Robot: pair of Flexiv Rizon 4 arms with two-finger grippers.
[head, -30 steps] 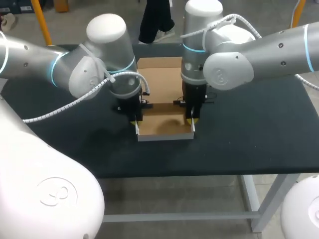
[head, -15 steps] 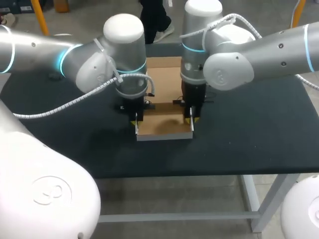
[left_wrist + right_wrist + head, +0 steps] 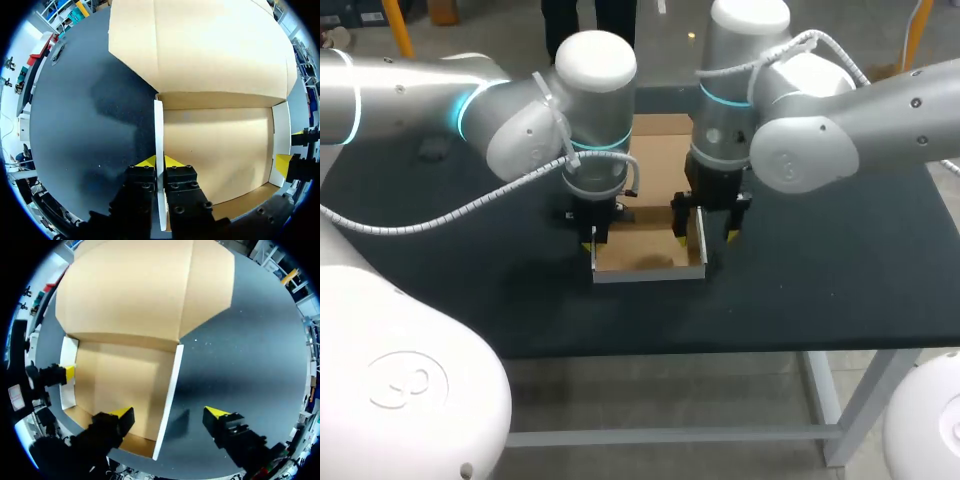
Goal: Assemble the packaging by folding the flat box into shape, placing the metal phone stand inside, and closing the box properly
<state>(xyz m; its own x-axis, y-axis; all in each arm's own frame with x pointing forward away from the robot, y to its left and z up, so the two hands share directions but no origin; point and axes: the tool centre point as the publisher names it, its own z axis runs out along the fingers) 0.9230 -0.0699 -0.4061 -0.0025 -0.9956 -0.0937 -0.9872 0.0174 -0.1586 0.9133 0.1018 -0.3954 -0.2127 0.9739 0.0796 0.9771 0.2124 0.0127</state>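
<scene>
Pinching left wall [image 3: 158, 135] of box [image 3: 215, 145], left fingers [image 3: 146, 162] nearly closed; right fingers [image 3: 121, 412] spread wide, straddling right wall [image 3: 168, 397].

Hidden behind left arm [image 3: 590, 130] and right arm [image 3: 740, 120] in head view: far half of box [image 3: 660, 150], much of left gripper [image 3: 590, 240]. Cut off at left wrist view's rim: box's far end, right gripper [image 3: 291, 148].
</scene>
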